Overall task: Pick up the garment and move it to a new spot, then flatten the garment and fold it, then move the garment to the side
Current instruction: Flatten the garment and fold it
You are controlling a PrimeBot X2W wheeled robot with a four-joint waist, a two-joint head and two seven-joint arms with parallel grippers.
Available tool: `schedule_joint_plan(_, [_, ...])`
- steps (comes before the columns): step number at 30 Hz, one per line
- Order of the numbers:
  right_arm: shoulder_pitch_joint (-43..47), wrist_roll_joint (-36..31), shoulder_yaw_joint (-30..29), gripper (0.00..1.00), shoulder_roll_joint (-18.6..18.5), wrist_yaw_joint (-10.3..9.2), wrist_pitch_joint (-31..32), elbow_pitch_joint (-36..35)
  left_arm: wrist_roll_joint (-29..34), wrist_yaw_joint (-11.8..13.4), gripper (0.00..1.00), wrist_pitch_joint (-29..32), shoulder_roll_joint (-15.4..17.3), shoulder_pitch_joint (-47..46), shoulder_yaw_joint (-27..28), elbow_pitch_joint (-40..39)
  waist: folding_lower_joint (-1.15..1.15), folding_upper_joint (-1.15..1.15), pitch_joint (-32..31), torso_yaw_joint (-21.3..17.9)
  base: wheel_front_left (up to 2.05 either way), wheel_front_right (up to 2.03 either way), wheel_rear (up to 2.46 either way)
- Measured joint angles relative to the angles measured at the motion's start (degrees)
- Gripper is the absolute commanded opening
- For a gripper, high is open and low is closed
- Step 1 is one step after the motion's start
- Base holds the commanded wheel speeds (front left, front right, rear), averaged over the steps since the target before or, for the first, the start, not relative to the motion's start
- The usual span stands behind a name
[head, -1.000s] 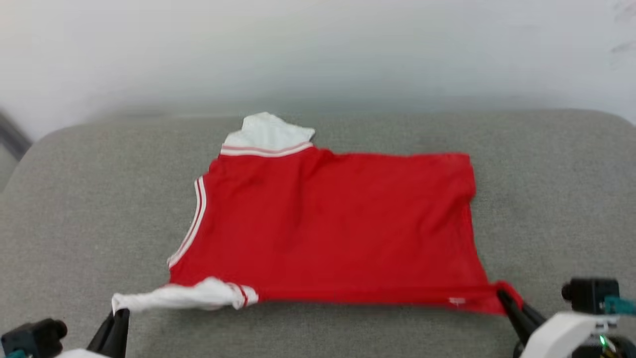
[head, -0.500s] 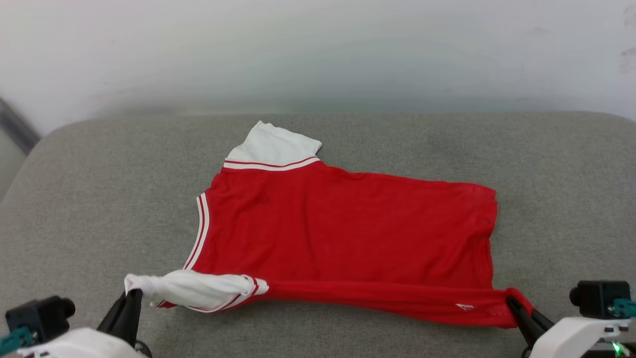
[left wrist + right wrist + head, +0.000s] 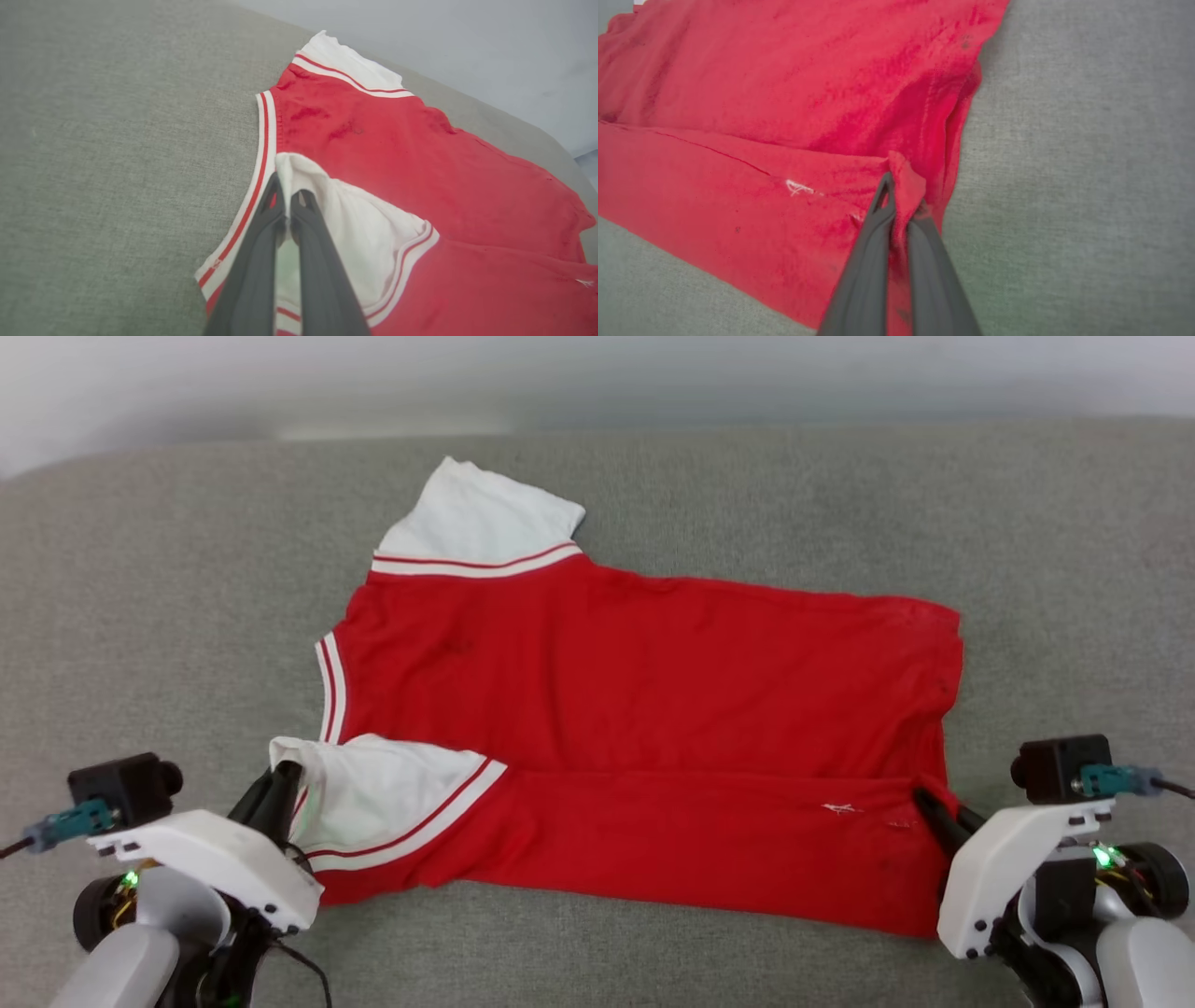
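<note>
Now the left gripper [image 3: 285, 775], clenched on the sleeve [image 3: 383, 793], and the right gripper [image 3: 924, 798], clenched on the hem [image 3: 945, 691], have carried the garment [image 3: 653, 672] edge forward over itself; first fold nearly laid.

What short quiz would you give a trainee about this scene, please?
1. True or false: the left gripper and the right gripper are both shut on the garment.
2. Which part does the left gripper pinch? A: the near white sleeve; B: the red hem corner; C: the far white sleeve.
3. Fill in: the garment lies on a ___ fabric surface.
Key: 1 true; 2 A; 3 grey.
</note>
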Motion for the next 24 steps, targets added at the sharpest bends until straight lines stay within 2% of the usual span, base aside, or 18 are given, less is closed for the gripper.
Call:
schedule_joint_plan(7, [-4.97,0.18,3.16,0.0,-1.58,0.02,-2.47,8.29,-1.18,-4.58,0.0,2.89,-2.47,-5.42,-2.94,10.38,0.0,0.0,4.16,-0.34,0.0,0.0,0.0])
schedule_joint_plan(8, [-5.62,0.2,3.66,0.04,-1.69,0.02,-3.03,9.07,-1.51,-5.25,0.0,3.6,-2.59,-5.95,-3.37,11.44,0.0,0.0,4.27,-0.42,0.0,0.0,0.0])
schedule_joint_plan(9, [-5.96,0.35,4.01,0.33,-1.77,0.02,-3.63,9.93,-1.77,-5.94,0.0,4.11,-2.92,-6.44,-3.65,12.54,0.01,0.0,4.2,-0.47,0.0,0.0,0.0])
schedule_joint_plan(10, [-6.16,0.32,4.6,0.73,-1.99,0.02,-4.19,10.51,-2.23,-6.62,0.13,4.37,-3.34,-6.81,-3.79,13.38,0.0,0.0,4.02,-0.5,0.0,0.0,0.0])
schedule_joint_plan(11, [-6.37,0.24,5.0,1.0,-2.27,0.02,-5.14,11.17,-2.48,-7.14,0.45,4.52,-3.75,-7.06,-3.98,14.01,0.0,0.0,3.81,-0.51,0.0,0.0,0.0])
schedule_joint_plan(12, [-6.39,0.35,5.3,1.0,-2.36,0.02,-6.01,11.68,-2.52,-7.39,0.85,4.68,-3.96,-7.27,-4.34,14.89,0.0,0.0,3.54,-0.5,0.0,0.0,0.0])
schedule_joint_plan(13, [-6.39,0.54,5.5,1.0,-2.44,0.02,-7.0,11.89,-2.58,-7.66,1.0,5.14,-4.0,-7.51,-4.56,15.51,0.0,0.0,3.21,-0.46,0.0,0.0,0.0])
schedule_joint_plan(18, [-5.69,1.21,5.11,1.0,-2.56,0.0,-14.97,10.87,-2.71,-7.88,1.0,4.55,-3.2,-7.84,-3.72,16.84,0.0,0.0,0.71,-0.38,0.0,0.0,0.0])
schedule_joint_plan(24, [-2.85,0.16,3.25,1.0,-1.63,0.0,-22.31,6.81,-3.42,-6.2,1.0,6.76,1.45,-6.48,-1.93,13.19,0.0,0.0,-3.63,-0.72,0.0,0.0,0.0])
